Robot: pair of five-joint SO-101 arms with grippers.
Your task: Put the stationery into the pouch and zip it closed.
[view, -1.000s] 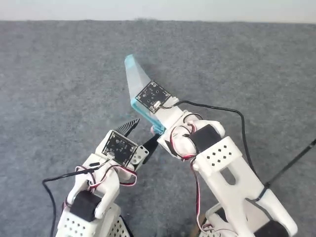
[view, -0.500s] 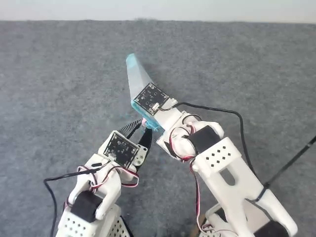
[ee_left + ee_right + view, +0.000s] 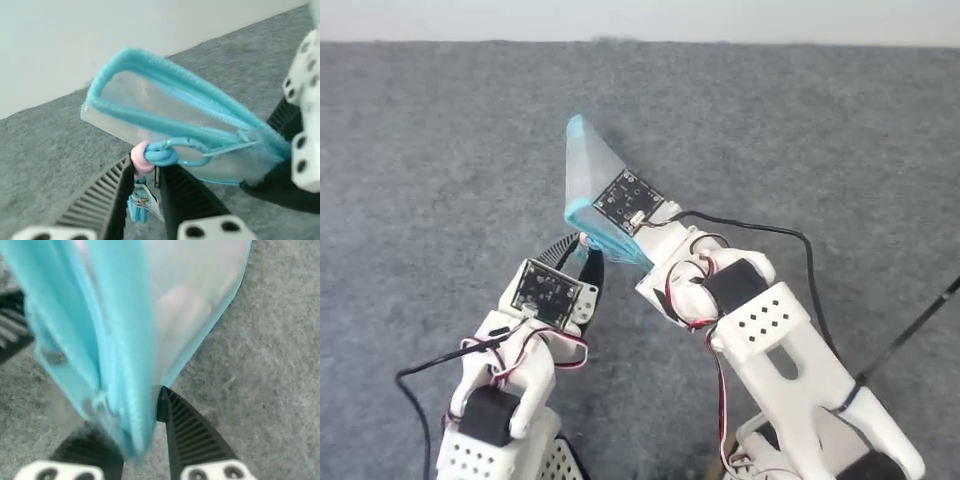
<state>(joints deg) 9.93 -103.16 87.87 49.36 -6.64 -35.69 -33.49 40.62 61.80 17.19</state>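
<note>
A translucent pouch [image 3: 586, 165] with a light-blue zipper rim hangs above the grey mat, its mouth partly spread [image 3: 165, 107]. My right gripper [image 3: 618, 238] is shut on the pouch's near end, and the blue edge [image 3: 125, 365] runs between its black fingers [image 3: 192, 437]. My left gripper [image 3: 582, 246] sits just left of it, shut on the zipper pull [image 3: 150, 155], a pink bead with a blue cord loop and ring. A small tag [image 3: 142, 202] dangles below the pull. A pale shape shows faintly through the pouch wall [image 3: 195, 295]; what is inside cannot be made out.
Grey carpet-like mat [image 3: 440, 150] covers the table on all sides of the arms. A pale wall edge [image 3: 720, 20] runs along the far side. A black cable [image 3: 910, 330] crosses the near right corner.
The left gripper, open a second ago beside the pouch's corner, moved in, shut on the zipper pull and drew it leftward. The pouch swung left and its mouth spread wider.
</note>
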